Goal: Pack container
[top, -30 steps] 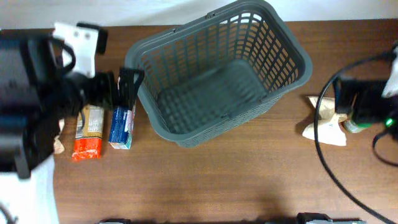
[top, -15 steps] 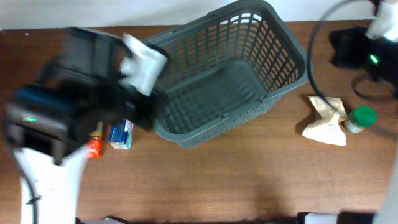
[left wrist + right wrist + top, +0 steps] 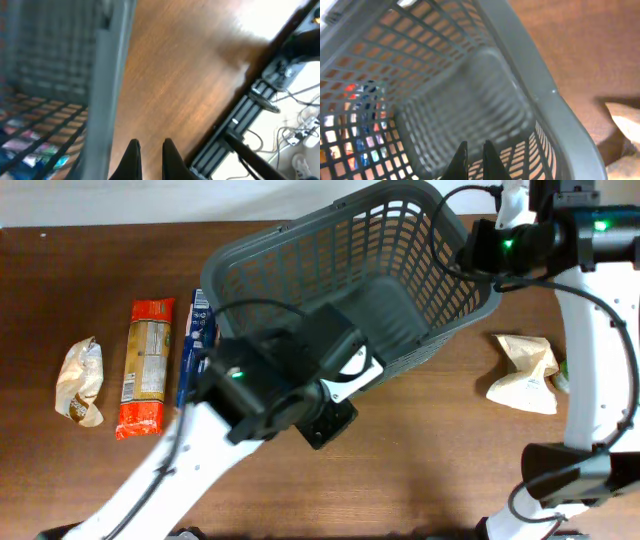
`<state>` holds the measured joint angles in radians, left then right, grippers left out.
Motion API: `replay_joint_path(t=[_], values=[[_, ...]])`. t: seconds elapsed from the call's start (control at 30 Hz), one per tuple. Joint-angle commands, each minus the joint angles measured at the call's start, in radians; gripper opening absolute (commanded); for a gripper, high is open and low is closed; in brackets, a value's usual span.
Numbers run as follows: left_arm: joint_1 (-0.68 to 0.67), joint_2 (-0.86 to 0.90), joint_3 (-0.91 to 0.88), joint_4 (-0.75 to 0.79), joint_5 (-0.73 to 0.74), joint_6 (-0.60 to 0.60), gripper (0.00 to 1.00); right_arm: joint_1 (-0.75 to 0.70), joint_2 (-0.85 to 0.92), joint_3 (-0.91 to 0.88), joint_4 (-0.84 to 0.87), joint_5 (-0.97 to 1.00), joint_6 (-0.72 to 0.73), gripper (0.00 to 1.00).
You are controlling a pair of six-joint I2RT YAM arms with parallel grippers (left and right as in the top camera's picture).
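The container [image 3: 300, 265] sits unchanged at 12 o'clock on the table [image 3: 420, 470]. The left arm [image 3: 265, 385] has swung from the container's 9 o'clock side to its 6 o'clock rim, uncovering an orange packet [image 3: 145, 365], a blue box [image 3: 197, 330] and a tan wrapper [image 3: 80, 380]. The right arm [image 3: 520, 240] now hangs over the 2 o'clock rim. The left gripper [image 3: 150, 160] is closed to a sliver, empty, just beside the rim. The right gripper [image 3: 473, 160] is equally narrow and empty above the container's interior.
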<state>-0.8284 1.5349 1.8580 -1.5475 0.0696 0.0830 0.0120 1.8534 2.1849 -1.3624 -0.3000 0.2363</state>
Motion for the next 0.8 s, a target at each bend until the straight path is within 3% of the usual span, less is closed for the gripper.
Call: replay_joint_path(t=[0.0,0.23,0.77], values=[[0.005,0.006,-0.166,0.089,-0.041,0.009,0.02,0.006,0.008,0.006,-0.028,0.023,0.004,0.04],[0.060,0.008,-0.271,0.193,-0.072,0.025,0.02,0.023,0.018,-0.008,-0.109,0.070,-0.048,0.04],[0.215,0.009,-0.277,0.286,-0.100,0.080,0.02,0.027,0.018,-0.044,-0.234,0.122,-0.074,0.04]])
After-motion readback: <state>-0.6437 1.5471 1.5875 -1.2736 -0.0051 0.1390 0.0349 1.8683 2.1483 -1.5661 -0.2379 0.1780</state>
